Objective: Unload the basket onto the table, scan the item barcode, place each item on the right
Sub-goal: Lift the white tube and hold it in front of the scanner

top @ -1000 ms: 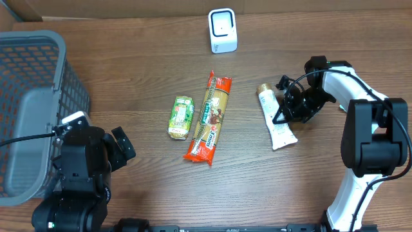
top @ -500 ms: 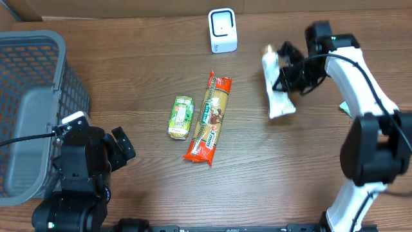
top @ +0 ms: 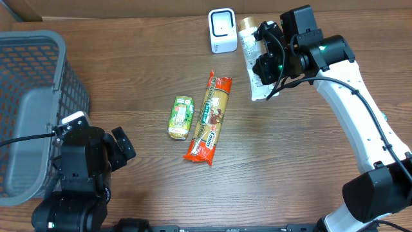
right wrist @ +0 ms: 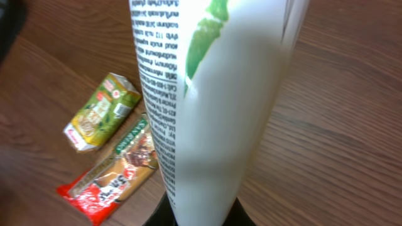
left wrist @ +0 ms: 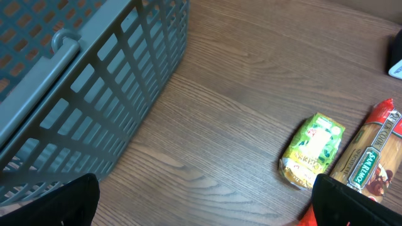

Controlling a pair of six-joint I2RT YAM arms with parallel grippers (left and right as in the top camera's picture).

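A white tube [top: 252, 61] with a gold cap and green print hangs above the table, its cap end close beside the white scanner [top: 223, 30] at the far edge. My right gripper [top: 273, 64] is shut on the tube's middle. In the right wrist view the tube [right wrist: 207, 94] fills the middle, with small printed text down its left side, and the right gripper [right wrist: 201, 216] clamps its middle. No barcode shows on the visible side. My left gripper [left wrist: 206, 204] stands open over bare wood at the near left, holding nothing.
A grey mesh basket [top: 32, 109] stands at the left edge, close to the left arm [top: 84, 161]. A green packet [top: 181, 117] and a long red pasta pack [top: 210, 119] lie side by side mid-table, below and left of the raised tube.
The right arm has lifted the tube off the table at the right and carried it up and left, to beside the scanner. The left arm has not moved.
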